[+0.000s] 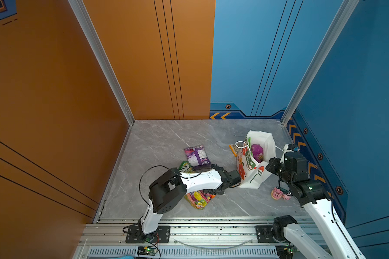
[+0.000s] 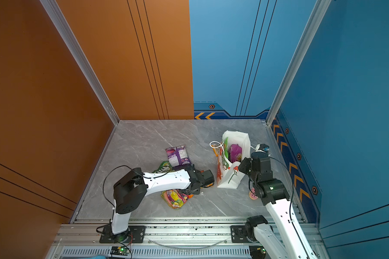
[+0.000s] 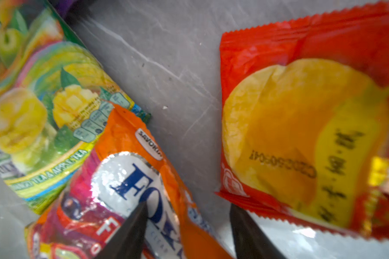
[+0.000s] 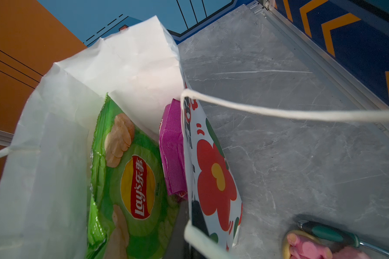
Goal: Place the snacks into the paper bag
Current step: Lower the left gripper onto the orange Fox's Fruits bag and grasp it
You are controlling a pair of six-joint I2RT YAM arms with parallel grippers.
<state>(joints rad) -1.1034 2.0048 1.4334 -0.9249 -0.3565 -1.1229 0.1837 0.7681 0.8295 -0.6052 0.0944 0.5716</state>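
Observation:
The white paper bag (image 1: pixel 254 177) (image 2: pixel 231 177) stands open at the right; a green Lay's bag (image 4: pixel 133 179) and a purple packet (image 4: pixel 173 152) sit inside. My right gripper (image 1: pixel 268 165) is shut on the bag's flowered rim (image 4: pixel 213 179), its cord handle (image 4: pixel 279 112) running past. My left gripper (image 3: pixel 188 204) (image 1: pixel 216 191) is low over the table, jaws apart either side of the orange edge of a FOX'S bag (image 3: pixel 133 179). A red-and-yellow packet (image 3: pixel 301 112) lies beside one finger. Further off lie a purple grape bag (image 1: pixel 197 154) and a green fruit-tea bag (image 1: pixel 184 167).
The green fruit-tea bag (image 3: pixel 43 101) overlaps the FOX'S bag. A small orange packet (image 1: pixel 233 149) lies left of the paper bag. Pink pig toys (image 1: pixel 279 194) (image 4: pixel 305 246) and a green-handled tool (image 4: pixel 330 233) lie by the right arm. Walls close three sides.

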